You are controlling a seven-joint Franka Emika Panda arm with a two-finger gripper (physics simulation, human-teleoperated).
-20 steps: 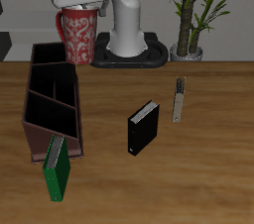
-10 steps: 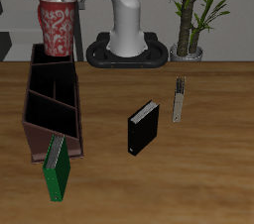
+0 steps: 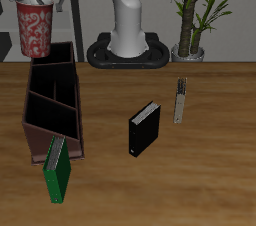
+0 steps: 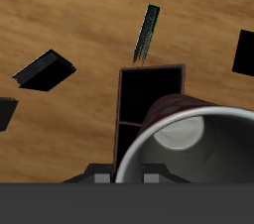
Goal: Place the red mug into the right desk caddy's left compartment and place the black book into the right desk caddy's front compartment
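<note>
The red mug (image 3: pixel 36 32), speckled with a pale pattern, hangs upright in the air with my gripper (image 3: pixel 39 6) shut on its rim. It is above and just outside the far end of the right desk caddy (image 3: pixel 52 105), a long dark reddish-brown box with several walled sections. The black book (image 3: pixel 144 128) stands on edge on the table, apart from the caddy. In the wrist view the mug's grey inside (image 4: pixel 182 137) fills the foreground at my gripper (image 4: pixel 125 174). Past it lie the caddy (image 4: pixel 151 87) and the black book (image 4: pixel 45 69).
A green book (image 3: pixel 57 168) stands just in front of the caddy's end nearest the table's front edge. A small grey upright object (image 3: pixel 180 100) stands behind the black book. The robot base (image 3: pixel 130 45) and a potted plant (image 3: pixel 192 15) stand at the back.
My gripper has carried the red mug sideways along the back of the table, from near the robot base to beyond the caddy's far end. Nothing on the table moved.
</note>
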